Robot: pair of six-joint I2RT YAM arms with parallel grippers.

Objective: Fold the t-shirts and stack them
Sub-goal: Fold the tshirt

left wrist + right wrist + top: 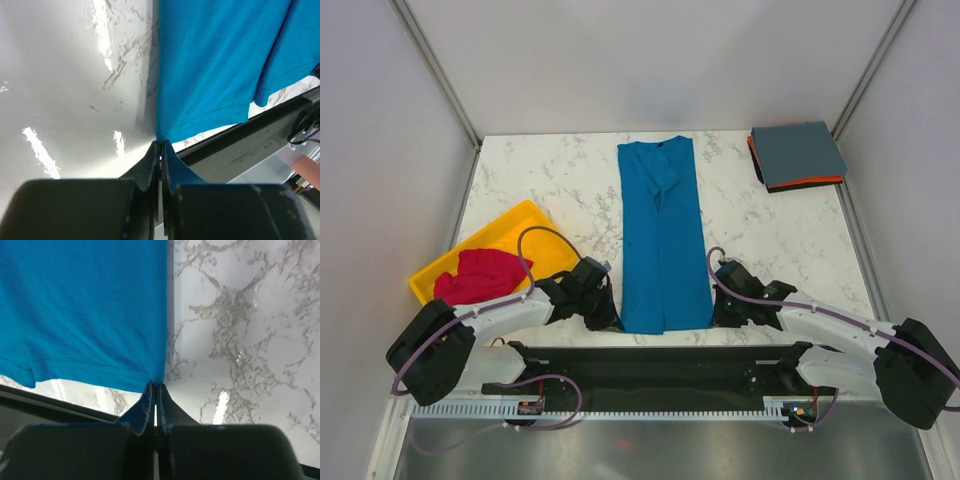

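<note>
**Both end effectors pinch the blue shirt's near hem**

At your far left, the yellow tray (525,215) holds the magenta-red shirt (480,275), crumpled. The left end effector (161,146) is pressed together on the near left hem corner of the blue shirt (662,240). That shirt lies mid-surface (550,180) as a long narrow strip with its sides folded in. Its long axis runs from the arms to the far edge, collar at the far end. The right end effector (155,386) pinches the near right corner. Far right, a folded grey shirt (798,152) sits on an orange shirt (810,183), of which you see only an edge.

Orange tee (815,182) mostly hidden under grey tee (798,152).
</note>
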